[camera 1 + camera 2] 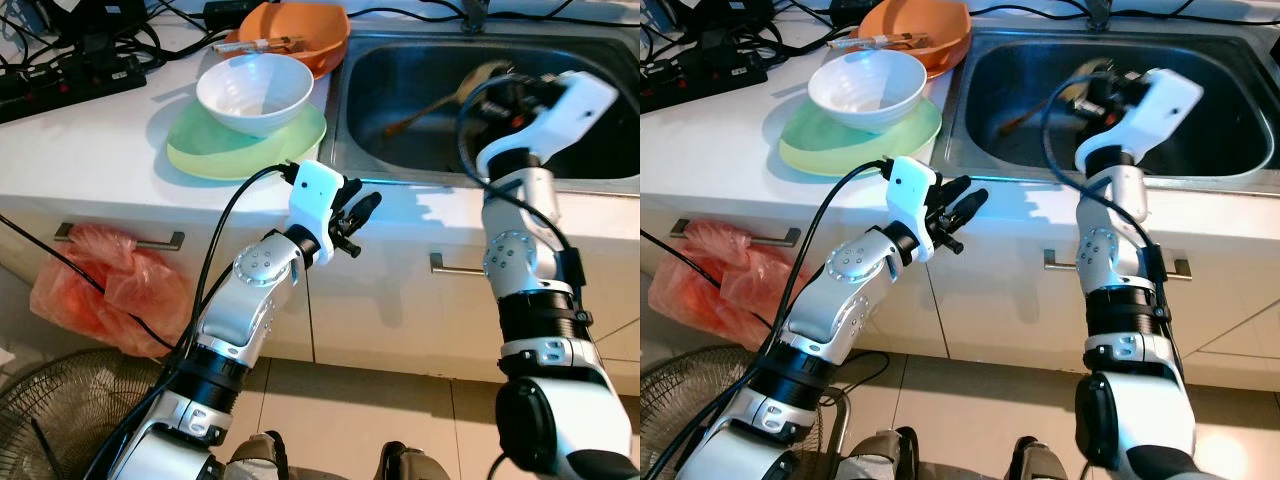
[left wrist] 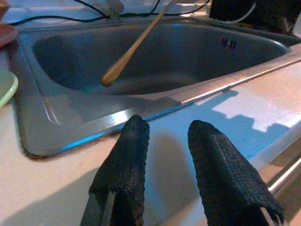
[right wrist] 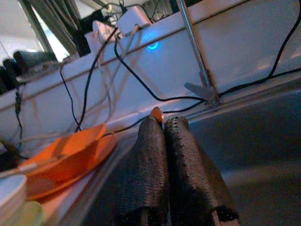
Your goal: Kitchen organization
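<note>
Right gripper (image 3: 162, 127) over sink (image 1: 400, 170), jaws pinched on wooden spoon (image 2: 131, 49), handle slanting toward 7 o'clock. Left gripper (image 2: 164, 136) at bench (image 1: 90, 140) edge, jaws part open, empty. Likely step: lifting spoon out; next, carry toward bowl (image 1: 255, 92) at 10 o'clock.

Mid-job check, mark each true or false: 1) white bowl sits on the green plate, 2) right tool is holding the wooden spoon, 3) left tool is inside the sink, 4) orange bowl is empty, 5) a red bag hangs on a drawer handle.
1) White bowl sits on the green plate: true.
2) Right tool is shut on the wooden spoon over the sink: true.
3) False: the left tool is open at the counter's front edge.
4) False: the orange bowl holds chopsticks.
5) Red bag on the handle: true.
</note>
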{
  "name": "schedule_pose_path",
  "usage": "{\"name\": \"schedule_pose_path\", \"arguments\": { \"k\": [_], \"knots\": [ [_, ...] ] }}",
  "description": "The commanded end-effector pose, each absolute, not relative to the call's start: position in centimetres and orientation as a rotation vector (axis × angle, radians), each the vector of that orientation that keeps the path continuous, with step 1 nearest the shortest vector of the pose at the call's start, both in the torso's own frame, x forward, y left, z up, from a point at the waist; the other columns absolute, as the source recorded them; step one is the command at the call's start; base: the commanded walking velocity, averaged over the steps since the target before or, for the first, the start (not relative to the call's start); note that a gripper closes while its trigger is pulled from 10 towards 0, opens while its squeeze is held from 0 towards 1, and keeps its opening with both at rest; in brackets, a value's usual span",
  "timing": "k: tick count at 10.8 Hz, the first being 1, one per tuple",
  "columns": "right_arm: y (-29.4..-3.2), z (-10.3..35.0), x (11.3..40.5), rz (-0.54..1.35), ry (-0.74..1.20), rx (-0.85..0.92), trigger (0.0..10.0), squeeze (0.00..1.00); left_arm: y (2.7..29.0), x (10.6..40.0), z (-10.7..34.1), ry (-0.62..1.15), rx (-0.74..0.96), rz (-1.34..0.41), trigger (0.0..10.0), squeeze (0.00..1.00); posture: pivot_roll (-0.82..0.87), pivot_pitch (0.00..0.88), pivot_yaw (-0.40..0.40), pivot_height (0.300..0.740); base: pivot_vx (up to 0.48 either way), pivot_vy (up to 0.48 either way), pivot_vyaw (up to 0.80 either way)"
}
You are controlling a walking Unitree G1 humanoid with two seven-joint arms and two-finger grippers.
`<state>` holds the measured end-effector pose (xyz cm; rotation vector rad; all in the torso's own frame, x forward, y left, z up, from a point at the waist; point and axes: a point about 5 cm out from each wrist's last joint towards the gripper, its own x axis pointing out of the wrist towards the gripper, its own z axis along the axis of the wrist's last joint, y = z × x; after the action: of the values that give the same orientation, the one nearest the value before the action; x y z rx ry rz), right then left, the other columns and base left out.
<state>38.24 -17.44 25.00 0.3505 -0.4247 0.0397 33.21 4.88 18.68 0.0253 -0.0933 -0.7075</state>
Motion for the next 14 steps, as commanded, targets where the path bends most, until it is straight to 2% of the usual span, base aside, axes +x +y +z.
{"name": "schedule_pose_path", "arguments": {
  "k": [1,4,11,12,13,14],
  "knots": [
    [-17.4,25.8,38.3,0.056,-0.459,0.319,10.0,0.0,4.8,32.9,18.5,-0.087,0.037,-0.719,10.0,0.0,0.12,0.152,0.046,0.74,0.0,0.0,0.0],
    [-16.7,23.7,39.4,0.088,-0.373,0.16,10.0,0.0,5.1,32.8,18.4,-0.081,0.049,-0.714,10.0,0.0,0.13,0.138,0.044,0.74,0.0,0.0,0.0],
    [-15.4,21.5,39.9,0.149,-0.304,0.065,10.0,0.0,4.7,32.3,18.1,-0.073,0.067,-0.733,10.0,0.0,0.14,0.13,0.041,0.74,0.0,0.0,0.0],
    [-15.3,21.4,39.9,0.153,-0.302,0.066,10.0,0.54,4.7,32.2,18.1,-0.073,0.067,-0.733,10.0,0.0,0.14,0.131,0.04,0.74,0.0,0.0,0.0],
    [-15.3,21.3,39.9,0.15,-0.297,0.062,10.0,1.0,4.7,32.2,18.1,-0.073,0.065,-0.732,10.0,0.0,0.14,0.133,0.04,0.74,0.0,0.0,0.0],
    [-15.3,21.2,39.9,0.15,-0.295,0.061,10.0,1.0,4.7,32.2,18.1,-0.071,0.064,-0.732,10.0,0.0,0.14,0.135,0.039,0.74,0.0,0.0,0.0]
  ]
}}
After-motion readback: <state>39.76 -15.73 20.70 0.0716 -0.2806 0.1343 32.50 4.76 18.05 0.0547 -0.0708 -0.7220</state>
